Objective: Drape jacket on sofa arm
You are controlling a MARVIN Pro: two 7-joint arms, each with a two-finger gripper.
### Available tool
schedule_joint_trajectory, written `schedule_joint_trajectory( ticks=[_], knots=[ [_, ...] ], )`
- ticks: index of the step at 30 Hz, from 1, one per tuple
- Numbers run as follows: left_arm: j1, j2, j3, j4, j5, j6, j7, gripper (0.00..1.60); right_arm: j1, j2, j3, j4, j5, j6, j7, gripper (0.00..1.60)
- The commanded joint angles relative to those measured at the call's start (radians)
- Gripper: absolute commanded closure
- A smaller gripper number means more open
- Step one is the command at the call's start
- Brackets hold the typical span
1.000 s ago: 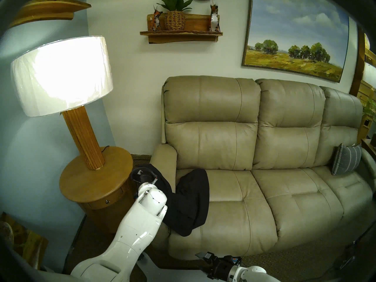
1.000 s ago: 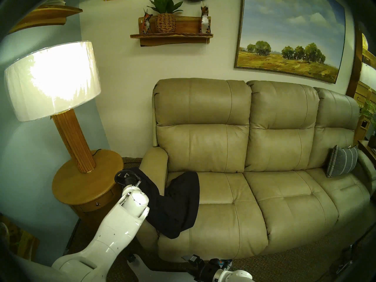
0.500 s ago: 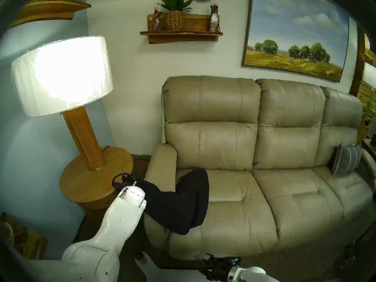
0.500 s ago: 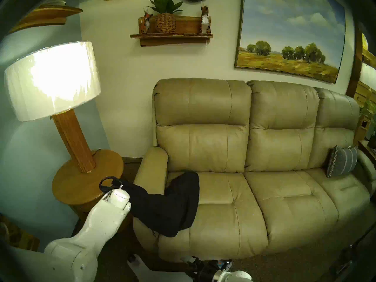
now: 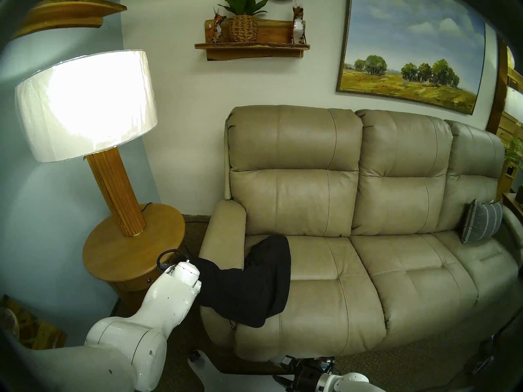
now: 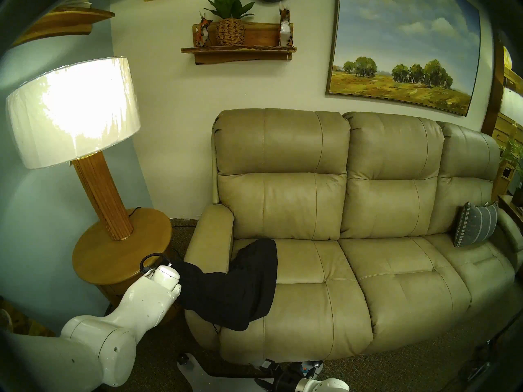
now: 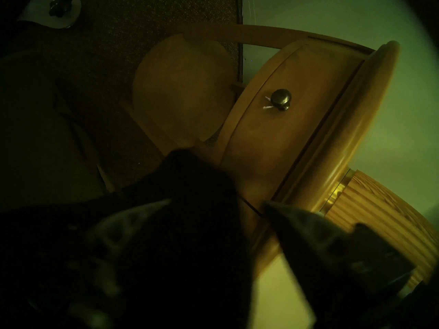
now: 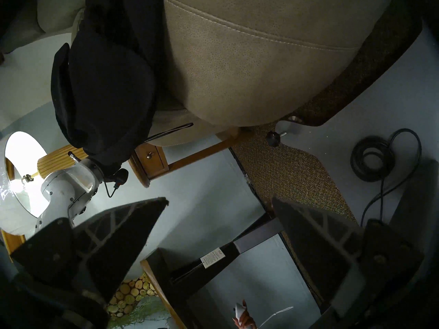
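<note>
The black jacket lay across the front part of the beige sofa arm, in the lower middle of the head views. One part spread over the near seat cushion; the other end hung off the armrest's outer side toward the round wooden side table at lower left. A thin drawcord dangled at the rounded front of the armrest.

In the left wrist view the left gripper had its two fingers standing apart, with dark cloth bunched between and over them, in front of the table's drawer knob. Whether the cloth was resting loose or caught on a finger could not be told.

The right gripper, at the bottom edge of the head views, stood wide apart and empty, low in front of the sofa.

By my judgement the drape was nearly done: the garment straddled the armrest, and what remained was for the left arm to draw clear without dragging the fabric off.
</note>
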Motion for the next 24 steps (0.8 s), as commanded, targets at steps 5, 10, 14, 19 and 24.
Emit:
schedule_joint_trajectory(
  ticks=[5, 10, 14, 19, 24],
  knots=[
    [-0.017, -0.065, 0.034, 0.106, 0.029, 0.125, -0.091, 0.00, 0.018, -0.010, -0.004, 0.016, -0.001, 0.005, 0.018, 0.00],
    [0.006, -0.109, 0.065, 0.143, 0.060, 0.169, -0.191, 0.00, 0.026, -0.015, -0.008, 0.030, -0.003, 0.004, 0.028, 0.00],
    [0.038, -0.138, 0.081, 0.171, 0.074, 0.195, -0.259, 0.00, 0.034, -0.017, -0.009, 0.044, -0.003, 0.003, 0.032, 0.00],
    [0.068, -0.156, 0.085, 0.205, 0.085, 0.214, -0.347, 0.00, 0.043, -0.021, -0.013, 0.063, -0.005, 0.002, 0.043, 0.00],
    [0.099, -0.180, 0.100, 0.214, 0.102, 0.258, -0.464, 0.00, 0.057, -0.027, -0.018, 0.090, -0.008, -0.003, 0.060, 0.00]
  ],
)
